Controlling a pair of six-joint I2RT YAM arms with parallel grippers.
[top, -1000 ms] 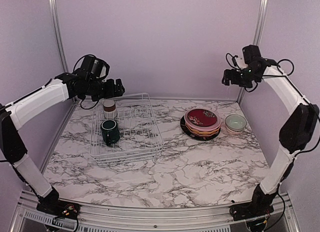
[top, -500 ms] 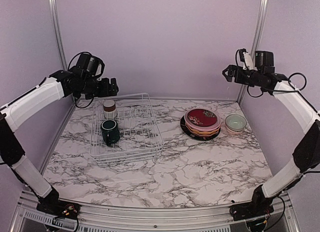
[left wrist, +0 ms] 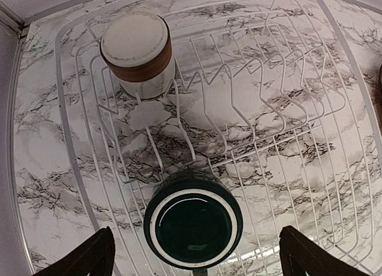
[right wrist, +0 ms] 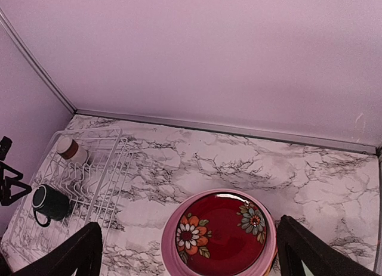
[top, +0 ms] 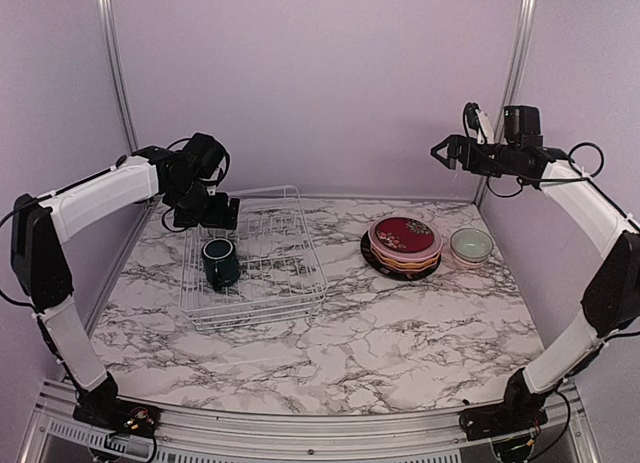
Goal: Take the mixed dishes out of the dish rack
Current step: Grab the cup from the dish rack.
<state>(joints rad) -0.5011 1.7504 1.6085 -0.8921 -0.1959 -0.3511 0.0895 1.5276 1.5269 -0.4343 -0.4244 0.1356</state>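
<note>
Dropping my open, empty left hand (top: 218, 213) low over the dish rack (top: 262, 312), I now have the dark green mug (left wrist: 194, 225) right under it and the white-and-brown cup (left wrist: 137, 52) just beyond, the last two inside.

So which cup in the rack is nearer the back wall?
The white-and-brown cup, in the far left corner of the rack. The dark green mug sits closer to the front.

A white tabletop (top: 400, 333) veined in grey and black is seen. Behind the tabletop a plain lilac wall (top: 320, 83) is set, flanked by upright aluminium posts (top: 112, 73) at the tabletop's far corners. Along its near edge a metal rail (top: 300, 423) is fixed.
</note>
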